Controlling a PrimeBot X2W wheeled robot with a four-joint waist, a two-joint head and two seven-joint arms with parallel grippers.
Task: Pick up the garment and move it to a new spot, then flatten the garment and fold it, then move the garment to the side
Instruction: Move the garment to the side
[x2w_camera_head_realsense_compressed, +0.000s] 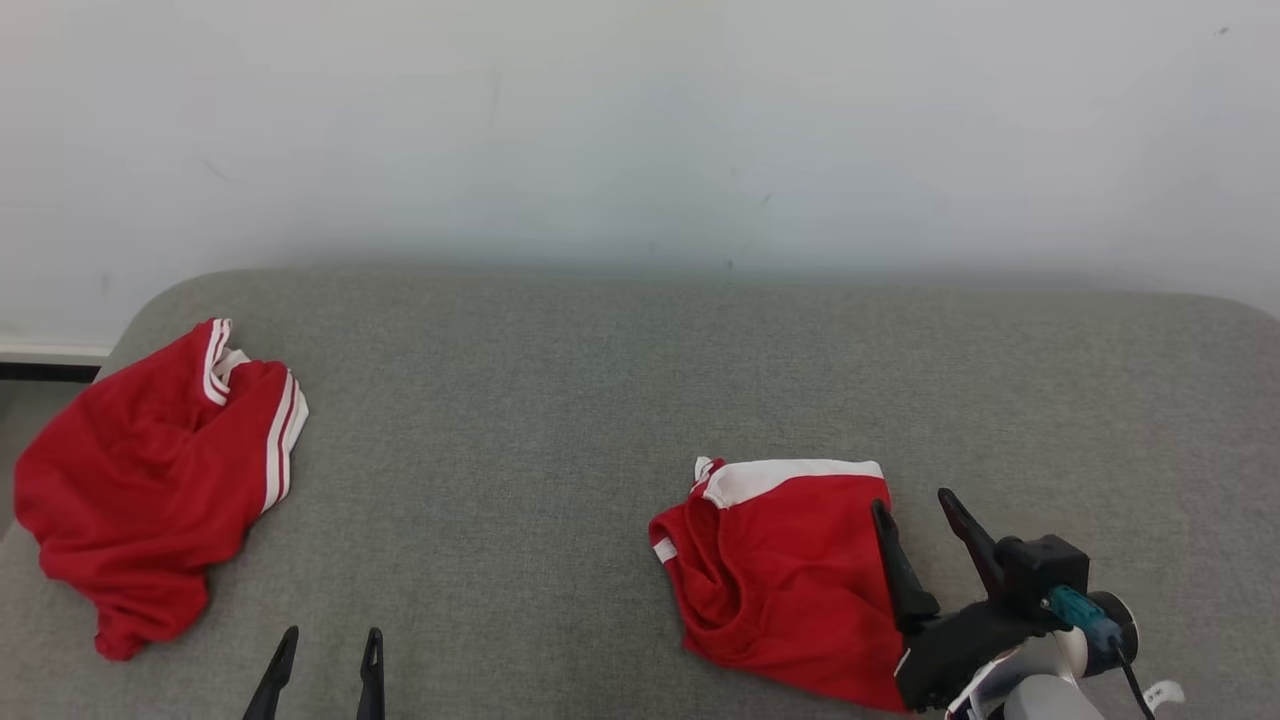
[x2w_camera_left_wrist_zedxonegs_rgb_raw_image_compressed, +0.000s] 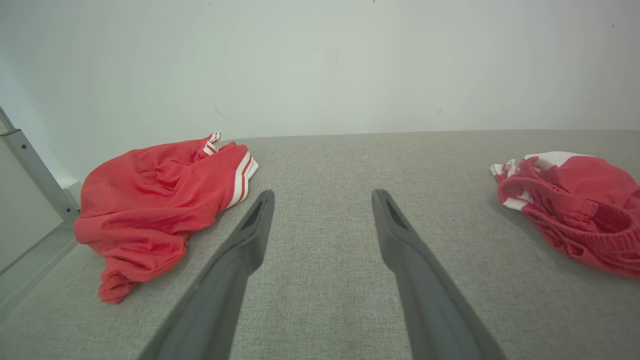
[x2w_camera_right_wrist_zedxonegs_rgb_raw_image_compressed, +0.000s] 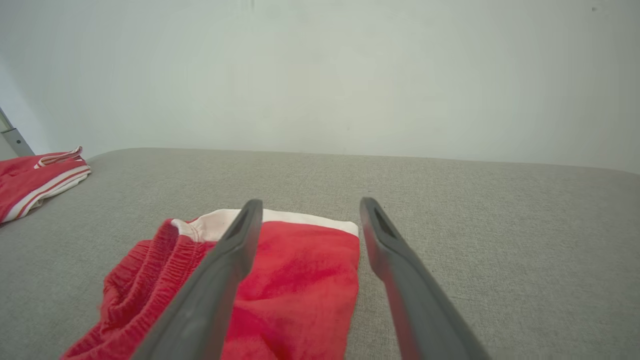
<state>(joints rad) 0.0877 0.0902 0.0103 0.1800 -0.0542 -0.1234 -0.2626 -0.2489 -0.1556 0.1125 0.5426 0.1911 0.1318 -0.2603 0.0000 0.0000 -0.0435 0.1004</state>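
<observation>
Hovers at edge of folded red-and-white cloth shorts, right fingers wide; risks pinching one layer, undoing fold

Head camera high, looking down on cushion, wrist cameras low, facing wall, both seemingly sharing crumpled garment.

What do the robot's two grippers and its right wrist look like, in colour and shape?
Both the left gripper and the right gripper have two long, dark grey fingers tapering to narrow tips, with a slot near each tip. Behind the right one sits a black housing with a teal connector and a thin black cable, then a pale forearm.
</observation>
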